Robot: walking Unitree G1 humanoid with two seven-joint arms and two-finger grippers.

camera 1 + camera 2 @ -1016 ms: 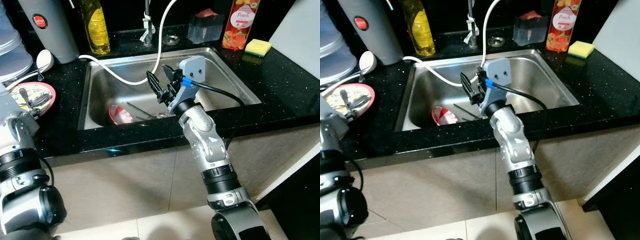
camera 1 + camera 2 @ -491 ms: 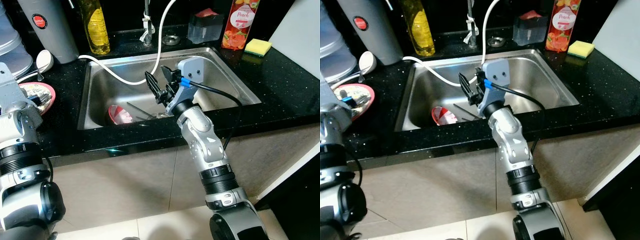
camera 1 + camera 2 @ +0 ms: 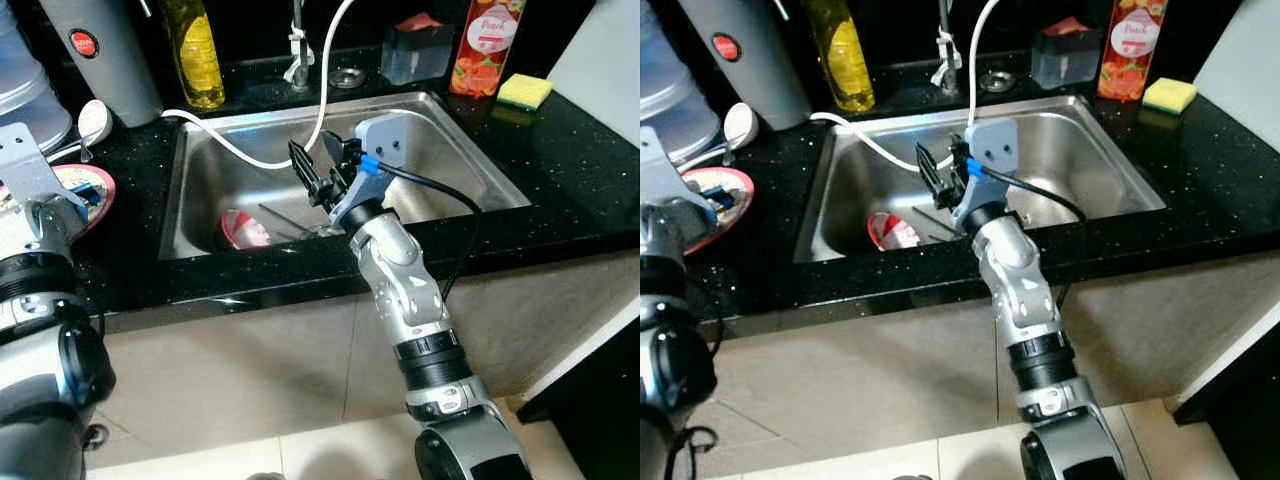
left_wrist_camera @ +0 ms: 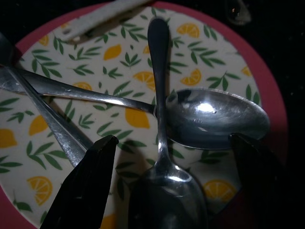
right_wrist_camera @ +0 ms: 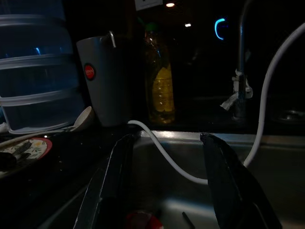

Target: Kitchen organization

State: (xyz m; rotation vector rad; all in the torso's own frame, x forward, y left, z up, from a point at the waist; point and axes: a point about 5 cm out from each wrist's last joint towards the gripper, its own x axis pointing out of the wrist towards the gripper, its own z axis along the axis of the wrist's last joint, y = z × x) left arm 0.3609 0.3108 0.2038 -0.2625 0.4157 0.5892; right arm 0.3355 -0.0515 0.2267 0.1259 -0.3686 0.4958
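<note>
Several pieces of cutlery lie crossed on the lemon-patterned plate (image 4: 228, 62) at nine o'clock on the black counter (image 3: 580, 170), with the left gripper (image 4: 167, 186) spread wide just above them, touching nothing. The right gripper (image 3: 322, 170) hangs over the sink (image 3: 460, 150) at twelve o'clock, fingers parted and empty, above a red bowl (image 3: 243, 229).

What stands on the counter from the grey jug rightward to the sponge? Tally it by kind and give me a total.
Grey jug: 1
Yellow bottle: 1
Clear box: 1
Peach carton: 1
Sponge: 1
Total: 5
</note>
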